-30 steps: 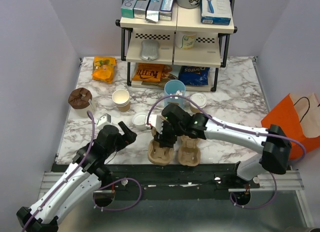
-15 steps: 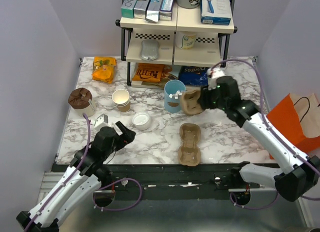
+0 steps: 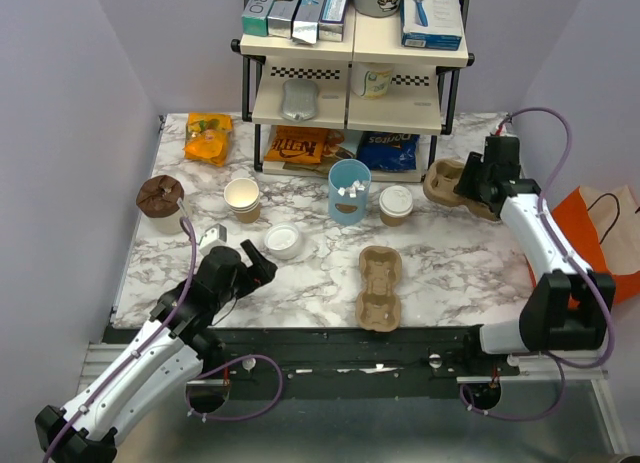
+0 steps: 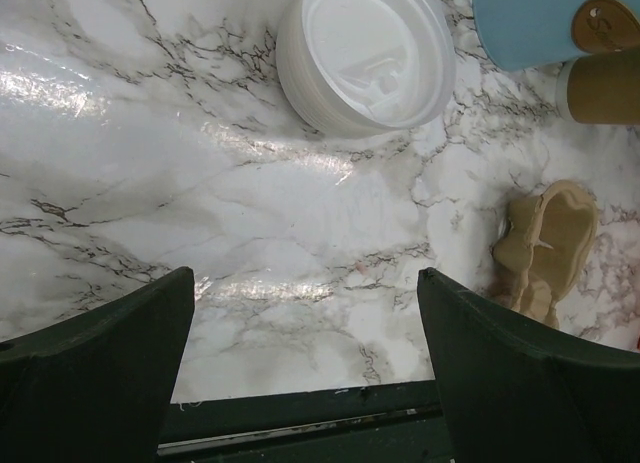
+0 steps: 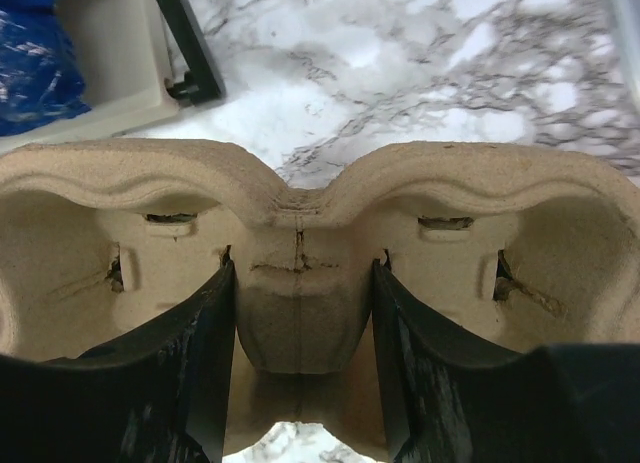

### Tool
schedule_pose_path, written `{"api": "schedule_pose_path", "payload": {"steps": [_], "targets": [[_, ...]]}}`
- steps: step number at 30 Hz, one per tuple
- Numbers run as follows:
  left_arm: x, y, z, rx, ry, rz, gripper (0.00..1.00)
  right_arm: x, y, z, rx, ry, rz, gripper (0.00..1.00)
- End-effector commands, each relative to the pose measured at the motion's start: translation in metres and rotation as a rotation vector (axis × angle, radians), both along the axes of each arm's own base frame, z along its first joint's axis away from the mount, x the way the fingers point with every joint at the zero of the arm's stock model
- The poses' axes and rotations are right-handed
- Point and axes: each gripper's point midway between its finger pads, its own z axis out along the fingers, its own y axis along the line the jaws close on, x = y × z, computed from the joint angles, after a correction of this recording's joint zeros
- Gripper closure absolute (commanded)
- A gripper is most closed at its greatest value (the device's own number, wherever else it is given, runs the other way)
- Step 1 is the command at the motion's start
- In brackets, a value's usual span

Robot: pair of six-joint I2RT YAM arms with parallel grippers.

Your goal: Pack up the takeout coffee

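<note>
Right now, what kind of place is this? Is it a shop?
Likely a pretend café counter in a robot lab, not a real shop: a lidded takeout coffee and a paper cup carrier on a marble table, a snack shelf behind, and two robot arms.

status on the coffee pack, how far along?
Done: little beyond setup; the lidded coffee cup stands on the table beside the blue cup. In hand: the right hand is shut on a cardboard cup carrier at the table's far right. Left: the coffee cup sits in no carrier yet; a second carrier lies empty near the front edge. The left hand is open and empty, near a stack of white lids.
</note>
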Motion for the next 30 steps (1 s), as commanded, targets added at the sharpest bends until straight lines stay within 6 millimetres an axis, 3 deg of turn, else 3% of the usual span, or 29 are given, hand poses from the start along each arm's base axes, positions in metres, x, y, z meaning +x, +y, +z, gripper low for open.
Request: {"api": "schedule_pose_path", "payload": {"steps": [1,2,3,6,10,15,19,20,21,25,29,30], "targets": [[0.002,-0.006,0.006,-0.013,-0.018,-0.031,0.01,0.046,-0.016,0.012,0.017,-0.068,-0.076,0.66],[0.002,-0.006,0.007,-0.014,-0.018,-0.032,0.01,0.053,-0.020,0.001,0.016,-0.043,-0.095,0.66],[0.002,-0.006,0.007,-0.015,-0.017,-0.033,0.01,0.061,-0.026,0.008,0.014,-0.060,-0.107,0.66],[0.001,-0.005,0.007,-0.018,-0.018,-0.027,0.01,0.078,-0.035,-0.001,0.017,-0.038,-0.099,0.66],[0.001,-0.003,0.008,-0.016,-0.022,-0.014,0.01,0.090,-0.029,-0.018,-0.010,0.018,0.027,0.63],[0.004,-0.003,0.016,-0.013,-0.040,-0.018,0.01,0.093,-0.040,-0.040,-0.051,0.085,0.002,0.62],[0.003,-0.007,0.018,-0.013,-0.034,-0.049,0.01,0.094,-0.044,-0.057,-0.043,0.137,-0.016,0.50],[0.002,-0.008,0.019,-0.015,-0.036,-0.052,0.01,0.094,-0.044,-0.059,-0.043,0.143,-0.018,0.36],[0.002,-0.008,0.019,-0.016,-0.034,-0.055,0.01,0.092,-0.045,-0.061,-0.044,0.158,-0.025,0.33],[0.001,-0.013,0.025,-0.029,-0.052,-0.091,0.01,0.087,-0.049,-0.053,-0.066,0.164,-0.030,0.14],[0.003,-0.027,0.035,-0.019,-0.045,-0.177,0.01,0.072,-0.042,-0.027,-0.043,0.153,-0.012,0.02],[0.002,-0.032,0.037,-0.027,-0.041,-0.201,0.01,0.067,-0.037,-0.007,-0.034,0.111,0.003,0.01]]}}
